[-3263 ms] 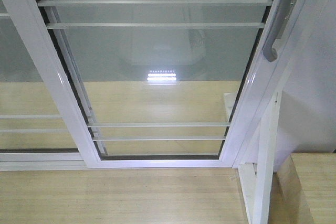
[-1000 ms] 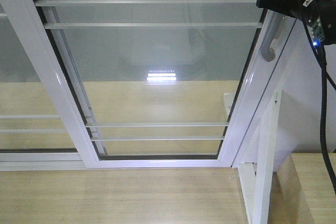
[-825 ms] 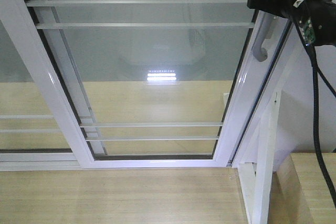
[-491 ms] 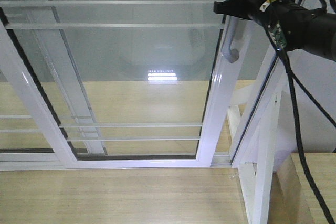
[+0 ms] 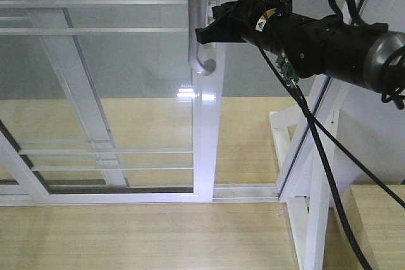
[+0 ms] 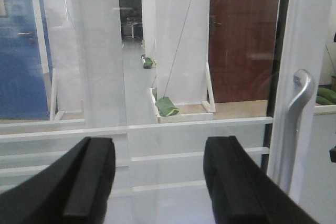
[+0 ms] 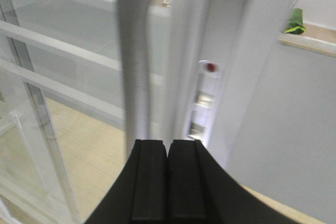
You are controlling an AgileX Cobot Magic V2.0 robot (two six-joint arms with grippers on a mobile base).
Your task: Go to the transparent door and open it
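Observation:
The transparent door (image 5: 114,93) is a glass panel with thin white bars, and its white right stile (image 5: 205,143) stands near the middle of the front view. Its curved grey handle (image 5: 197,45) sits at the top of that stile. My right gripper (image 5: 205,31) is shut with nothing between the jaws and is pressed against the handle's right side. In the right wrist view the shut fingertips (image 7: 168,145) sit right below the blurred handle (image 7: 134,77). My left gripper (image 6: 160,150) is open and empty, facing the glass, with the handle (image 6: 296,108) to its right.
A gap (image 5: 247,137) lies between the door stile and the white jamb (image 5: 319,175) at the right. A black cable (image 5: 323,156) hangs from the right arm. A second white-framed panel (image 5: 82,93) stands behind the glass. A wooden ledge (image 5: 380,219) is at the lower right.
The door has slid left with my right gripper at its handle, and the gap at the right has widened. The right arm has reached further left.

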